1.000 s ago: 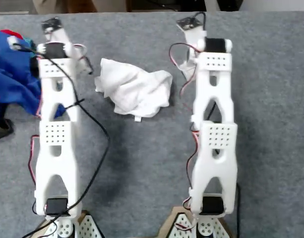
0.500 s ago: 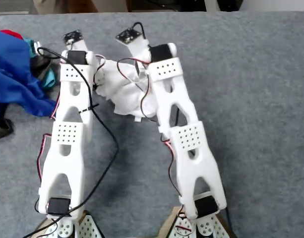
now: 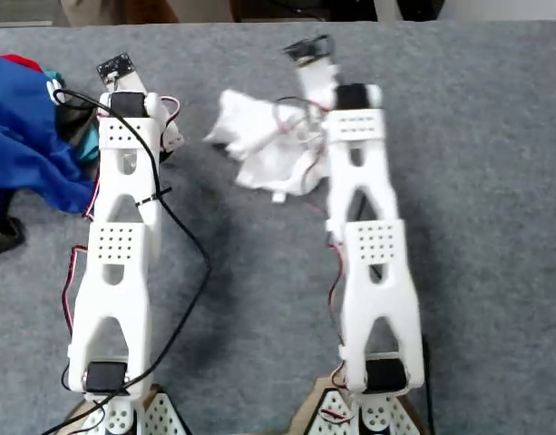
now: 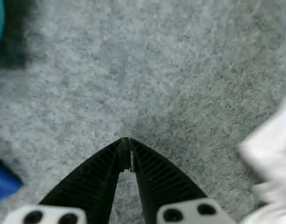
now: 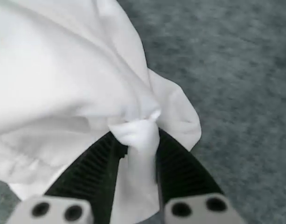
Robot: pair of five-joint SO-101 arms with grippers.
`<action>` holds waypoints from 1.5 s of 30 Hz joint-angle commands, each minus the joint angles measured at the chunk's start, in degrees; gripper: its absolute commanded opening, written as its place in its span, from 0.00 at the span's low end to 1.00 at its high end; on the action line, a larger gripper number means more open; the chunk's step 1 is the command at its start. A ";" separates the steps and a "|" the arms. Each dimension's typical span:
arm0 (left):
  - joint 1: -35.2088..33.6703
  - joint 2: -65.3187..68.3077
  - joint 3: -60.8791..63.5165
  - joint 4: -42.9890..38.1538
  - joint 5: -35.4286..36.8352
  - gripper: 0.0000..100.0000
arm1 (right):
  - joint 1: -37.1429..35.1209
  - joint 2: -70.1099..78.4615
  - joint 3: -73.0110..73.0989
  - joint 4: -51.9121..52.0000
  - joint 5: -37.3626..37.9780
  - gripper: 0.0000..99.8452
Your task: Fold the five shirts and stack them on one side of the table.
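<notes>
Cloth from the white shirt [image 5: 63,70] sits pinched between the jaws of the right gripper [image 5: 136,135], probably so the crumpled heap can be pulled open and spread for folding. The shirt lies on the grey table [image 3: 477,136] between the 2 arms, toward the far edge. The right arm stretches straight forward, wrist tipped down. The left gripper [image 4: 125,149], jaws pressed together on nothing, hangs over bare table beside the blue pile [image 3: 24,127], its arm likewise extended.
</notes>
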 commanded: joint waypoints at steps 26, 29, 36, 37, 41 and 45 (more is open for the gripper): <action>-1.58 1.27 -2.37 -17.49 13.36 0.02 | -13.23 -6.73 -14.46 15.21 -2.81 0.03; -1.23 1.27 -2.37 -17.32 13.27 0.02 | -13.49 -10.33 -13.85 15.56 -3.16 0.05; -0.44 1.27 -2.20 -17.23 5.45 0.02 | -12.97 -21.49 -5.85 15.47 -4.48 0.26; -0.44 1.27 -2.20 -17.14 4.40 0.02 | -13.85 -23.25 -5.67 15.38 -4.48 0.28; -0.62 1.27 -2.29 -16.44 3.16 0.02 | -16.22 -24.31 -5.41 14.42 -3.43 0.30; -0.62 1.27 -2.29 -16.44 3.16 0.02 | -17.27 -16.04 -4.18 8.70 -3.16 0.30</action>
